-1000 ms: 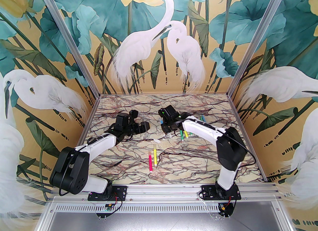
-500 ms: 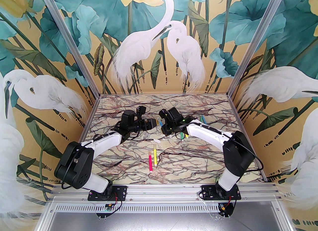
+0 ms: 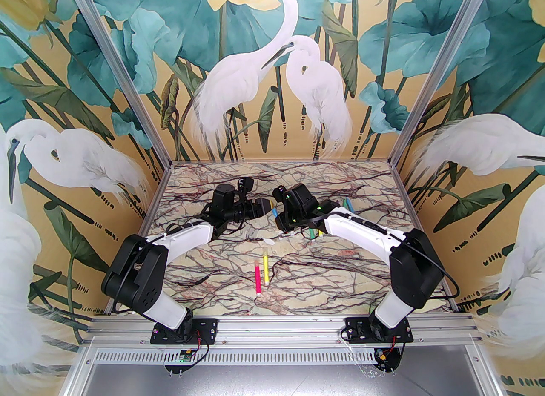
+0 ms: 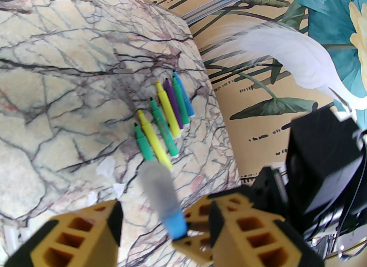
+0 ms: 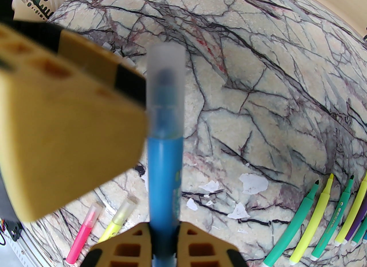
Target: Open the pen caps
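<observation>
My right gripper (image 5: 164,231) is shut on the lower barrel of a blue pen (image 5: 164,174) and holds it above the back middle of the table (image 3: 213,266). A clear whitish pen cap (image 5: 165,76) sits on the pen's tip. My left gripper (image 4: 165,214) is open with its fingers on either side of that pen cap (image 4: 157,185). One yellow finger (image 5: 71,145) sits close beside the cap. In the top view the left gripper (image 3: 266,206) and right gripper (image 3: 279,215) meet at the blue pen (image 3: 276,212).
A pink pen (image 3: 257,277) and a yellow pen (image 3: 265,267) lie capped at mid table. Several uncapped pens (image 4: 160,122) lie in a row at the right, under the right arm. Whitish loose pieces (image 5: 252,182) are scattered between the two groups. Walls close in three sides.
My left arm has swung right to the blue pen and its jaws have narrowed around the cap. My right arm has shifted slightly, still holding the pen.
</observation>
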You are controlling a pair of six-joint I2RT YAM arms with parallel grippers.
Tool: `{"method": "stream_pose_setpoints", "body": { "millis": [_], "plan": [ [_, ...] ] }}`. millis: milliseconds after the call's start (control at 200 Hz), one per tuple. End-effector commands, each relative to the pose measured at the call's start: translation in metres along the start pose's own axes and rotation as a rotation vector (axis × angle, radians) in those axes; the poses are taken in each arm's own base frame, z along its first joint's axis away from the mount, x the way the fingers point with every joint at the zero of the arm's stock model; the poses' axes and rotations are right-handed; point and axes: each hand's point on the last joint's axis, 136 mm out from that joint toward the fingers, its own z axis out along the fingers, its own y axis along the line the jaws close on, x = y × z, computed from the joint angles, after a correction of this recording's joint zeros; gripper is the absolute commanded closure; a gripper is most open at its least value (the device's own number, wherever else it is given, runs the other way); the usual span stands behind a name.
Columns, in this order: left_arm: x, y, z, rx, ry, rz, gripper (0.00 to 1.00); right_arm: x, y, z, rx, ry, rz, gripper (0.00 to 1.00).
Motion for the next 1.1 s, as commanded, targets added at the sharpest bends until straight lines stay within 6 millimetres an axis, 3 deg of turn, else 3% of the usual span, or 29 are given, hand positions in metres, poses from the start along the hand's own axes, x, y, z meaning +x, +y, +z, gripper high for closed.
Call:
{"method": "stream_pose_setpoints", "body": {
  "millis": [0, 560, 810, 1095],
  "plan": [
    [-0.003, -0.011, 0.006, 0.049, 0.014, 0.006, 0.53, -0.005, 0.007, -0.009, -0.024, -0.036, 0.003, 0.87],
    [-0.002, -0.011, 0.012, 0.057, 0.039, -0.014, 0.85, -0.003, 0.005, -0.010, -0.017, -0.056, -0.010, 0.87],
    [-0.002, -0.011, 0.012, 0.058, 0.046, -0.019, 0.87, 0.001, -0.005, -0.006, 0.019, -0.070, 0.006, 0.63],
    [-0.003, -0.025, 0.009, 0.111, 0.057, -0.024, 0.87, -0.002, -0.010, 0.008, 0.005, -0.096, 0.024, 0.67]
  ]
}}
